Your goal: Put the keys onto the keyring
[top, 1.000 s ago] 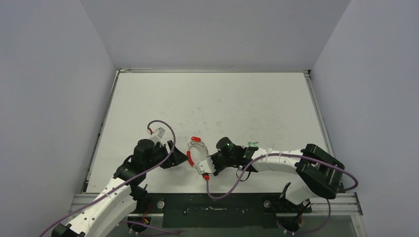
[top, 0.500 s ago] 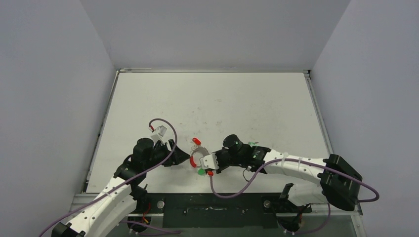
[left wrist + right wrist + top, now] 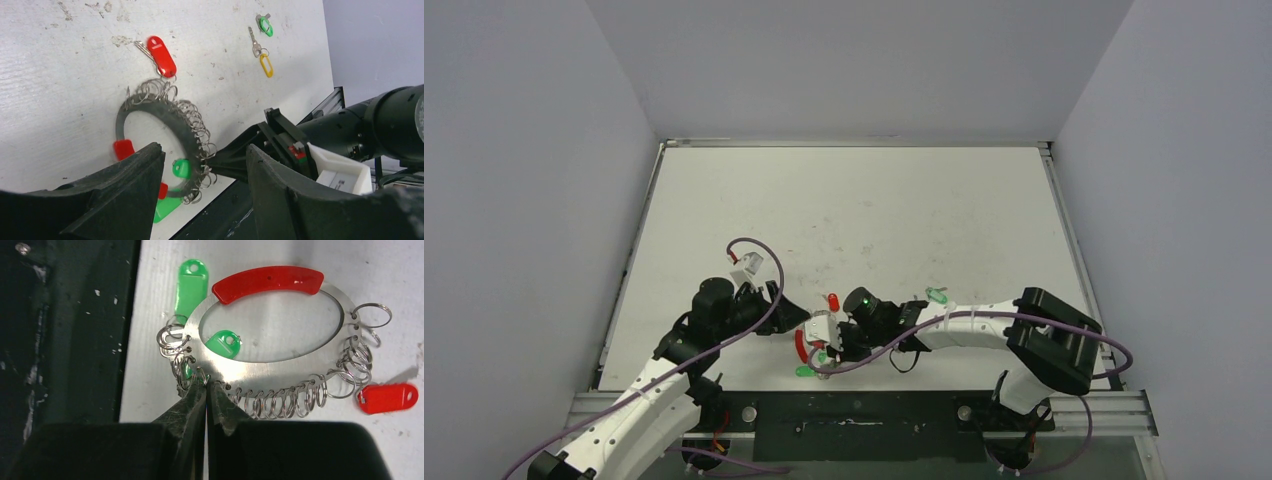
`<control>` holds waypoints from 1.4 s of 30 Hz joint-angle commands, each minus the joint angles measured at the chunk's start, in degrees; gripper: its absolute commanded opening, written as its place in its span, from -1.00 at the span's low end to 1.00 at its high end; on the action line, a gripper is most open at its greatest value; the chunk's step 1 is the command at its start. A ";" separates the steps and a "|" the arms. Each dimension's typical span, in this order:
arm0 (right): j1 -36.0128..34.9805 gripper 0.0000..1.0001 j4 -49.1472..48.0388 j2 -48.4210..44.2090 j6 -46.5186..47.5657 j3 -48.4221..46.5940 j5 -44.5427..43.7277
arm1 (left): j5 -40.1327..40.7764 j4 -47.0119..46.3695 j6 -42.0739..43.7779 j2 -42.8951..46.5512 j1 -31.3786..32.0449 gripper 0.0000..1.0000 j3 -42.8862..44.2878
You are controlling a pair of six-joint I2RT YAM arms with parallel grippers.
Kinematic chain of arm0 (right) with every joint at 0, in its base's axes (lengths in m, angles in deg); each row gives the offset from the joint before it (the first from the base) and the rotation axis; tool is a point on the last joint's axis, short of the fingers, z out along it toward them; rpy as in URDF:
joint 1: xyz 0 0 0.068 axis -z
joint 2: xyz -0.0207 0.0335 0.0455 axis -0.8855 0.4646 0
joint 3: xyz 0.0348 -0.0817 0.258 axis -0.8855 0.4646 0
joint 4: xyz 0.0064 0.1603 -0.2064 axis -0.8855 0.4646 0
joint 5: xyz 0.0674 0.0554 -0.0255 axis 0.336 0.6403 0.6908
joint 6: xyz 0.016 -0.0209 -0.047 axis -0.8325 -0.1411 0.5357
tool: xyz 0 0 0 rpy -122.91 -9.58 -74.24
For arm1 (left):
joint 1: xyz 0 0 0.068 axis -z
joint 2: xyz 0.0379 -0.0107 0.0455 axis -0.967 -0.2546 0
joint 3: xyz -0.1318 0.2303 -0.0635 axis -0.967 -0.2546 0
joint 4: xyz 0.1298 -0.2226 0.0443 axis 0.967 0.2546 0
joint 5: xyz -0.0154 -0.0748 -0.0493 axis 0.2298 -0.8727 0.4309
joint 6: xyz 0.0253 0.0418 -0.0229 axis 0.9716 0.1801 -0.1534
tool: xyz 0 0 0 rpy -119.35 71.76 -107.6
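Observation:
The keyring (image 3: 272, 371) is a flat silver ring with a red curved segment and many small wire loops along its rim. My right gripper (image 3: 206, 385) is shut on its rim, near the table's front edge. Two green tags (image 3: 223, 344) hang on the keyring. A red key (image 3: 387, 397) lies just beside the loops. My left gripper (image 3: 205, 165) is open, and the keyring (image 3: 182, 122) sits ahead between its fingers, apart from them. A yellow key (image 3: 265, 62) and a green key (image 3: 265, 25) lie farther off on the table. From above, the keyring (image 3: 802, 345) sits between both grippers.
The white table (image 3: 874, 200) ends at a dark metal rail (image 3: 854, 410) right beside the keyring. Purple cables loop from both wrists. Grey walls enclose the table on three sides.
My right arm has turned and pulled the keyring toward the table's near edge. The red key has shifted slightly with it. The left arm has barely moved.

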 commanded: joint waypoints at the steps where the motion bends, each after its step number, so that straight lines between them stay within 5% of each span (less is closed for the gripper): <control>1: -1.30 -1.00 -1.81 1.12 -5.02 -1.52 -1.41 | -1.21 -2.20 1.21 0.40 -0.24 0.17 2.97; 9: 2.92 -1.00 -5.55 -7.26 -6.24 0.35 1.47 | -3.16 -7.66 1.86 1.79 -0.24 0.14 0.22; 20: 4.37 -1.00 0.16 -19.81 0.40 -0.06 -4.26 | -6.23 -28.19 7.59 6.84 0.70 0.10 -5.99; 34: 12.09 -1.00 3.80 -21.68 -6.86 -4.34 6.09 | -5.96 -37.34 33.37 4.88 15.48 0.04 -7.12; 42: 14.92 -1.00 3.76 -23.20 -9.08 -4.34 11.76 | -4.48 -39.46 45.10 -2.13 21.08 -0.23 -6.23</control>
